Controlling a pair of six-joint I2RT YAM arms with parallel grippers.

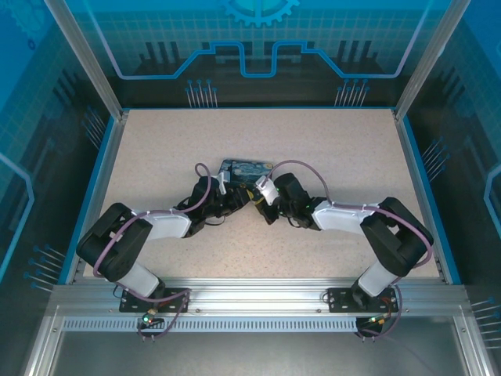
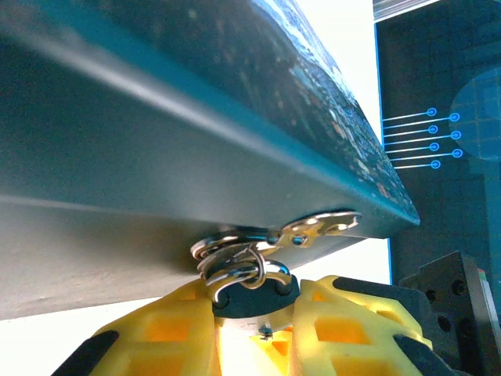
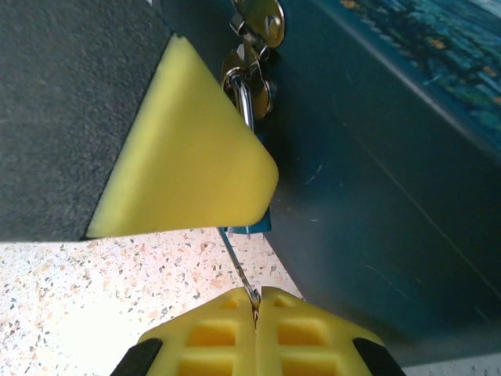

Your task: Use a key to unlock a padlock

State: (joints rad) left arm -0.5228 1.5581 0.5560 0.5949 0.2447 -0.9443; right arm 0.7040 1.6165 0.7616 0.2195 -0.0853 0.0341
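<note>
The padlock (image 2: pixel 250 296), dark-blue topped with a silvery shackle (image 2: pixel 235 270), hangs from the metal hasp (image 2: pixel 317 227) of the painted box (image 2: pixel 196 117). My left gripper (image 2: pixel 254 309) is shut on the padlock's body, one yellow finger on each side. In the right wrist view, my right gripper (image 3: pixel 254 301) is shut on the thin dark key (image 3: pixel 239 266). The key slants up to the padlock's blue underside (image 3: pixel 254 225), which is mostly hidden behind a left finger (image 3: pixel 188 157). From above, both grippers meet at the box's near edge (image 1: pixel 243 168).
The painted box's dark side wall (image 3: pixel 376 157) stands close on the right of the key. Speckled tabletop (image 1: pixel 258 133) lies all round the box, inside a blue-edged frame with dark blue patterned walls.
</note>
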